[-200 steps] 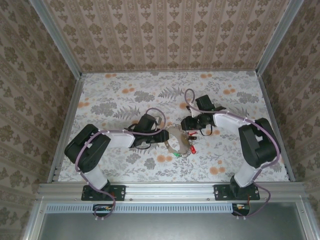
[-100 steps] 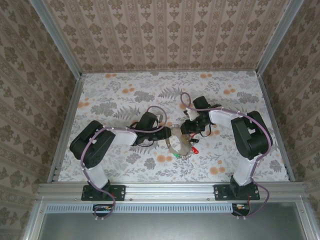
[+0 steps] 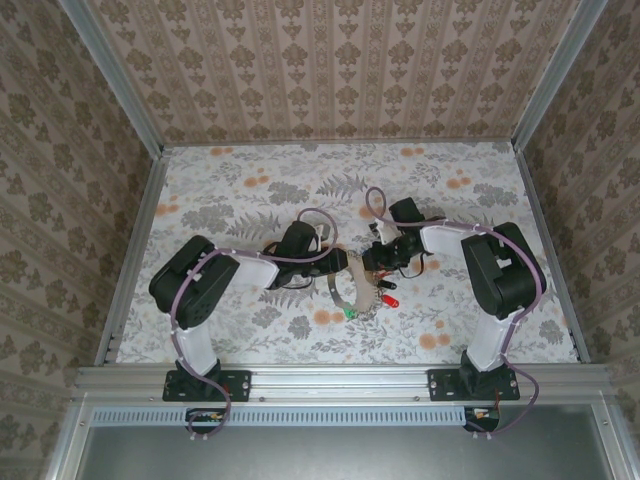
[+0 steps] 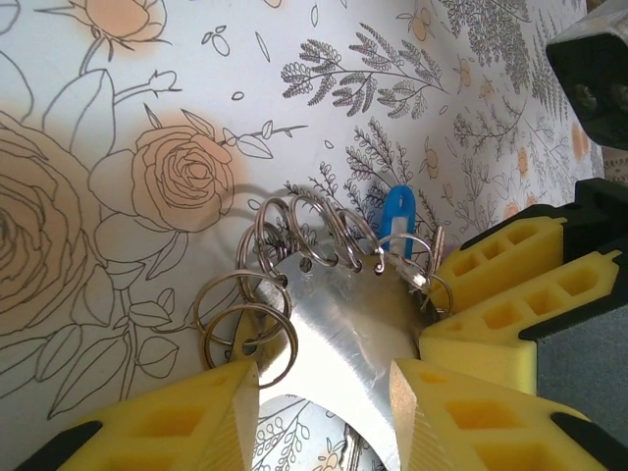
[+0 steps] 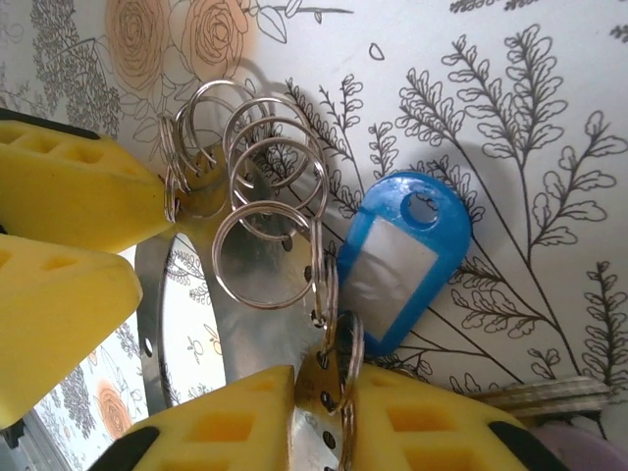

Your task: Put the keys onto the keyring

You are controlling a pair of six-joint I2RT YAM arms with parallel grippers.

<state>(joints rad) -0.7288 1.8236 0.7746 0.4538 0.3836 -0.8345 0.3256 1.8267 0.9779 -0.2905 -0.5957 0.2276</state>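
The keyring (image 3: 336, 290) is a shiny flat metal hoop with holes, carrying several split rings (image 4: 257, 319). My left gripper (image 3: 340, 264) is part open across its band (image 4: 339, 324), a yellow finger on each side (image 4: 322, 378). My right gripper (image 3: 373, 262) is closing on the hoop's edge and one split ring (image 5: 324, 392); its fingers (image 4: 500, 260) press in from the right. A blue key (image 5: 402, 255) (image 4: 395, 211) tag lies on the table against the rings. A green key (image 3: 350, 312) and two red keys (image 3: 390, 298) hang off the hoop's near side.
The floral table cover (image 3: 250, 200) stretches out behind and to both sides. Metal rails (image 3: 140, 230) and patterned walls close the space. Purple cables (image 3: 372, 200) loop over both wrists. A bare key blade (image 5: 549, 395) lies beside my right finger.
Both arms have drawn in closer around the keyring, the left elbow sliding right and the right elbow left. The hoop and its keys have shifted only slightly.
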